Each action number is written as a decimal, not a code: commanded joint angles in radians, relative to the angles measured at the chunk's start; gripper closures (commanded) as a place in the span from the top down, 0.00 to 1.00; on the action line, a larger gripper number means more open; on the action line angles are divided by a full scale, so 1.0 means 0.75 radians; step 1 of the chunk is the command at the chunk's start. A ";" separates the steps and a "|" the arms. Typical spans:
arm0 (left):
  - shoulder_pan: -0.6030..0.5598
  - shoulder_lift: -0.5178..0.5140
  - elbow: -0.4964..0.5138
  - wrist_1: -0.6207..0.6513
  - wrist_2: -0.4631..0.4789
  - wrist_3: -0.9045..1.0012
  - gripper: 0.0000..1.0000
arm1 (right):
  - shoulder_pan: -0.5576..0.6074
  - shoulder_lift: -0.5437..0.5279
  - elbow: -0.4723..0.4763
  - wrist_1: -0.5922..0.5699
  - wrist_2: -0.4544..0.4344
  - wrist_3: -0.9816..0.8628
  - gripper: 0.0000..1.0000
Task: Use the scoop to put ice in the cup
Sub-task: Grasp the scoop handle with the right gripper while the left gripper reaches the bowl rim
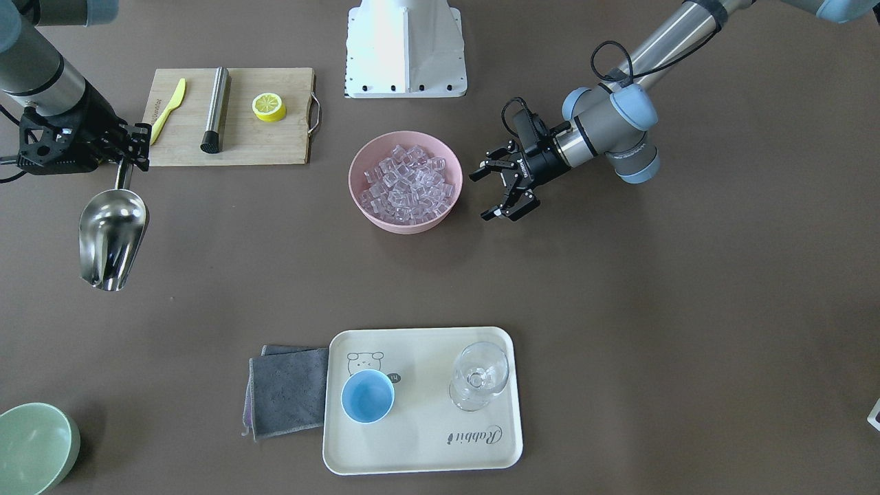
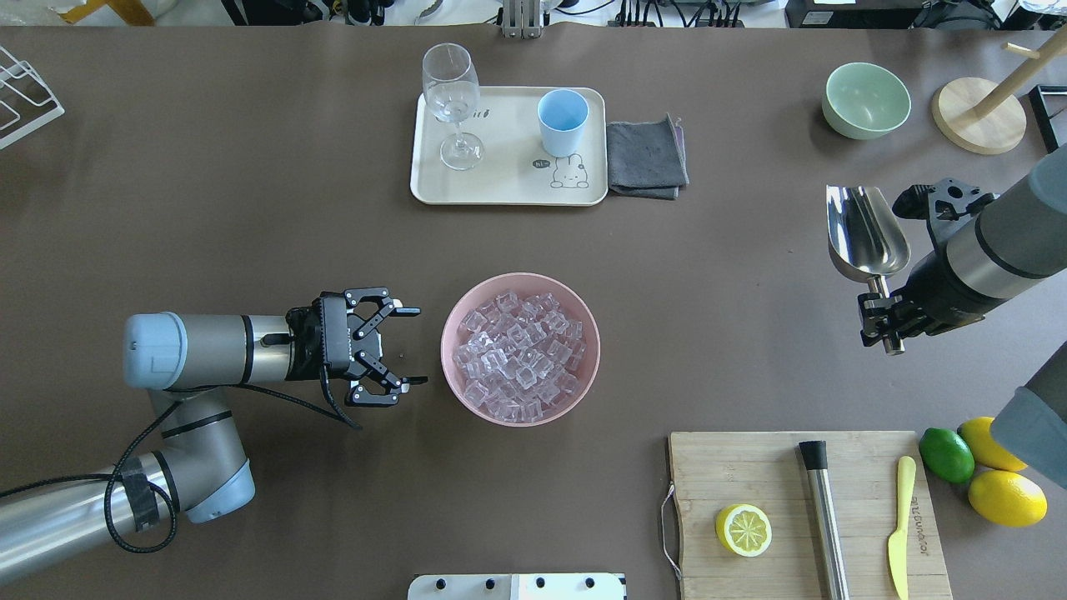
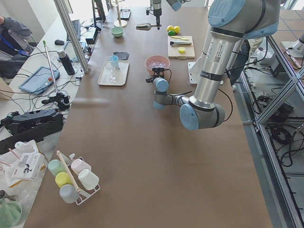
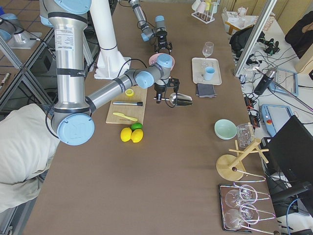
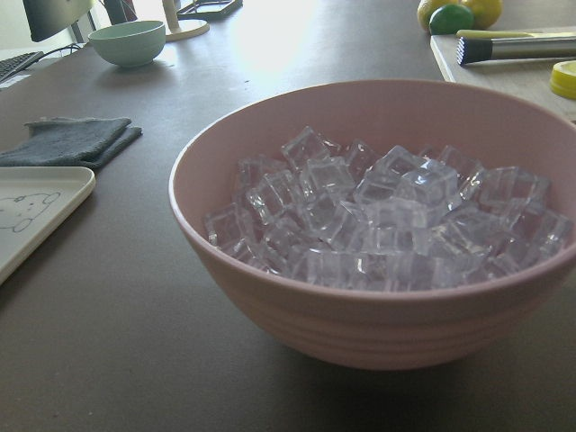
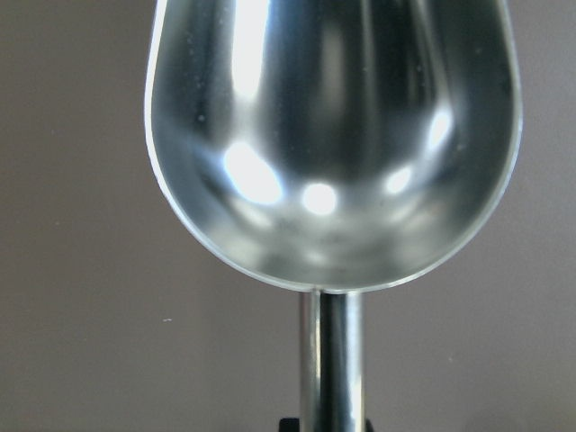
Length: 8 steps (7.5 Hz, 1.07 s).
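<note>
The ice [image 2: 518, 350] fills a pink bowl [image 2: 454, 317] at the table's middle; it also shows in the left wrist view [image 5: 387, 207]. My left gripper [image 2: 418, 346] is open and empty, just left of the bowl, pointing at it. My right gripper [image 2: 881, 315] is shut on the handle of the steel scoop [image 2: 863, 229] and holds it above the table at the right. The scoop's trough [image 6: 333, 135] is empty. The light-blue cup [image 2: 563, 121] stands upright on the cream tray [image 2: 508, 179] at the far side.
A clear stemmed glass [image 2: 451, 100] stands on the tray, with a grey cloth [image 2: 646, 158] beside it. A cutting board [image 2: 800, 517] holds a lemon half, a steel cylinder and a yellow knife. A pale green bowl [image 2: 865, 100], whole lemons and a lime sit at the right.
</note>
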 commanded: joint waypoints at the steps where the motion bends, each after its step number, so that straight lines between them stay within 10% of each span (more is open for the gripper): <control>1: 0.001 -0.054 0.037 0.038 -0.005 -0.034 0.98 | 0.061 -0.027 0.098 -0.095 0.000 -0.367 0.00; 5: 0.003 -0.074 0.039 0.052 -0.020 -0.050 0.98 | 0.059 -0.005 0.347 -0.465 -0.134 -0.964 0.00; 8: 0.013 -0.087 0.051 0.052 -0.069 -0.052 0.98 | -0.051 0.327 0.305 -0.906 -0.283 -1.313 0.00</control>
